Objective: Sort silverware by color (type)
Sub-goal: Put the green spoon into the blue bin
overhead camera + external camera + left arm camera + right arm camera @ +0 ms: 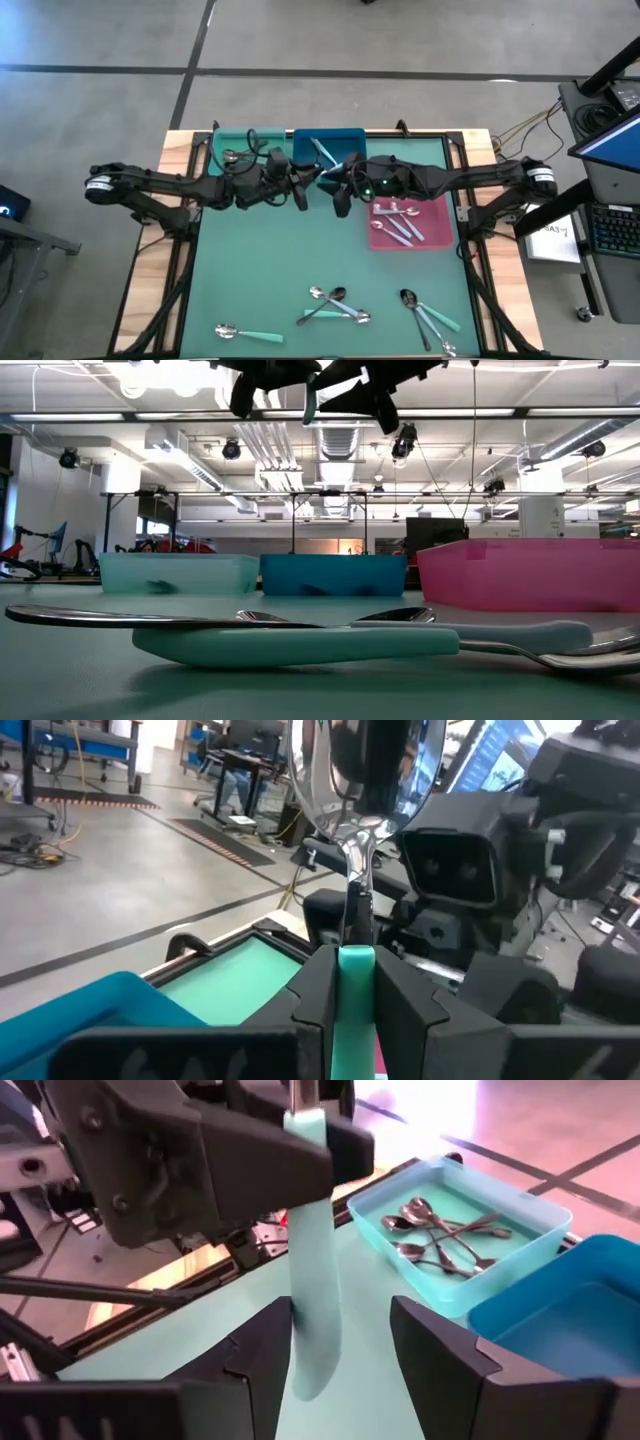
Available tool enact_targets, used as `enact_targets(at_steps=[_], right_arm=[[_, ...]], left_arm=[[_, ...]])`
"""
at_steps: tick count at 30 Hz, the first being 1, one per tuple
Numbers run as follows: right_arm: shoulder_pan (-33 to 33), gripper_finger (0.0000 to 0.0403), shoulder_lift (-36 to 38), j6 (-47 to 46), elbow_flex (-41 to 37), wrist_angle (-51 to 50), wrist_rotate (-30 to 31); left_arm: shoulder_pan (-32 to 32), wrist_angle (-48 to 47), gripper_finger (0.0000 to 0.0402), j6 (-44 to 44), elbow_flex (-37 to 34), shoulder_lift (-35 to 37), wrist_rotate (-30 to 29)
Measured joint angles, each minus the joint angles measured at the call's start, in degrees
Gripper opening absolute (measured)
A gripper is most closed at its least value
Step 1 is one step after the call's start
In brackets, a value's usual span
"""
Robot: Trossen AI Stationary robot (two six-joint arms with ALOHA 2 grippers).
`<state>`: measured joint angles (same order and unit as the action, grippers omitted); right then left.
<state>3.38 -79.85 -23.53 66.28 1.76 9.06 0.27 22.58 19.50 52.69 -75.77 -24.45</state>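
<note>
High over the table's middle, my left gripper (303, 192) is shut on a spoon with a turquoise plastic handle (314, 1270) and a shiny metal bowl (360, 780). The spoon stands upright with its bowl up, and the handle (310, 402) hangs down. My right gripper (340, 1330) faces it from the table's right, open, with the handle's lower end between its fingers. Whether that end touches a finger, I cannot tell. More silverware lies near the front edge: a pile (336, 305), one spoon (240, 333) at the left and some (428, 318) at the right. My left gripper pinches the upper end of the turquoise handle (357, 965) between its two fingers, just below the metal neck. The fingers point level from the table's left and lie across the spoon. The spoon is lifted clear and upright, its handle hanging below the fingers.
Three shallow bins stand at the back. The turquoise one (520, 1245) at the far left holds several silver spoons (440, 1235). The blue one (350, 135) is in the middle. The pink one (447, 238) at the right holds several spoons (400, 222). The green mat (260, 270) lies bare between grippers and front spoons.
</note>
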Motion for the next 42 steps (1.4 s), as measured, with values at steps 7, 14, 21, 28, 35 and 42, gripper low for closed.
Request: enact_targets(at_steps=[7,14,21,28,35,42], right_arm=[[0.3,0.0165,-0.6,0.0,0.0,0.6,-0.1],[0.5,0.0139,-0.6,0.7,0.0,5.1,-0.1],[1.0,0.0134,-1.1,0.9,0.0,6.8,-0.1],[1.3,0.0129,-1.4,1.0,0.1,6.9,-0.3],[1.3,0.0042,-1.4,2.1,0.1,7.4,-0.7],[1.3,0.0042,-1.4,2.5,0.1,7.5,-1.4]], left_arm=[[0.0,1.0,0.0032,0.9,0.0,0.0,1.3],[0.0,1.4,0.0032,1.0,0.0,-0.1,1.5],[0.1,2.1,0.0032,0.8,0.0,-0.1,1.5],[0.2,2.4,0.0032,0.5,0.0,-0.2,1.4],[0.4,2.7,0.0032,0.6,0.0,-0.2,1.0],[0.6,2.7,0.0040,0.1,0.0,-0.2,1.3]])
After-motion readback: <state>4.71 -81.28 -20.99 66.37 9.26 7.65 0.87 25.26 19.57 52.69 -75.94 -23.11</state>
